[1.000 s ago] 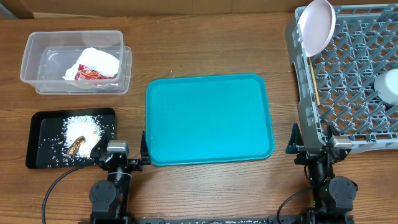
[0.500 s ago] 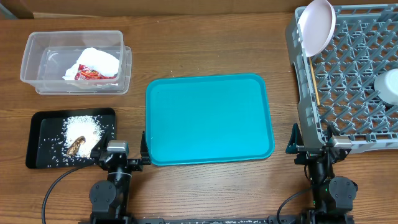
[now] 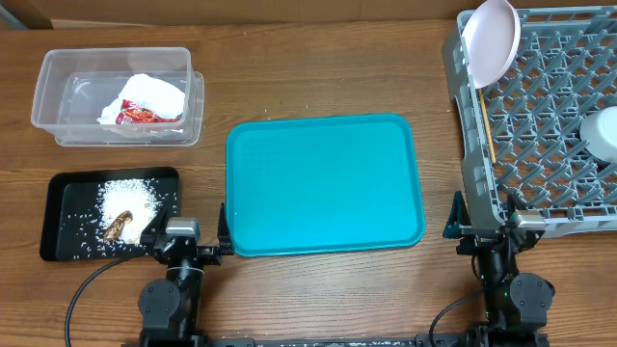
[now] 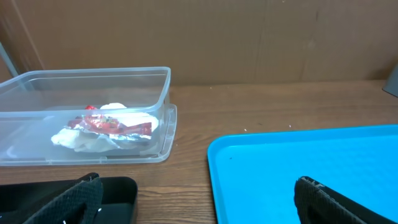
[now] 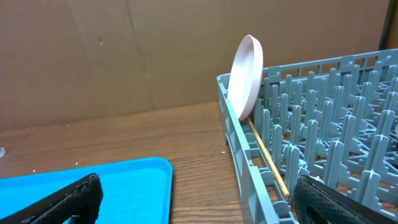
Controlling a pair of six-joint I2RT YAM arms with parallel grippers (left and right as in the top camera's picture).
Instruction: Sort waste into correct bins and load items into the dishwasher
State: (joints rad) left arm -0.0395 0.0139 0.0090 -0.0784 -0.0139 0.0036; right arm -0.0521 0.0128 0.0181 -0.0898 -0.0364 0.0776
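The sorting looks essentially finished, and the layout explains itself. At 10 o'clock from the teal tray [image 3: 323,183], the clear tub [image 3: 48,92] holds the dry rubbish: the crumpled paper napkin [image 3: 154,94] with the red wrapper [image 3: 140,116] lying against its near side. At 8 o'clock the black tray [image 3: 58,246] takes the food waste, a heap of rice grains [image 3: 125,196] with the brown scrap [image 3: 118,226] just beside it toward 6 o'clock. This keeps the wet waste apart from the paper.

At 3 o'clock the grey dish rack [image 3: 540,145] carries the tableware. The round pale plate [image 3: 492,40] stands on edge in the rack's 11 o'clock corner, propped between pegs, likely so it can drain. The chopsticks [image 3: 485,120] lie flat along the 9 o'clock wall, where the lattice stops them rolling. A white vessel [image 3: 603,133], bowl or cup, sits at the rack's 3 o'clock side, cut by the frame edge.

The left gripper [image 3: 188,234] and right gripper [image 3: 482,226] hover above the counter's near edge, on either side of the teal tray, fingers spread wide and holding nothing. This reads as a parked pose. The teal tray lies bare, so little seems left to do.
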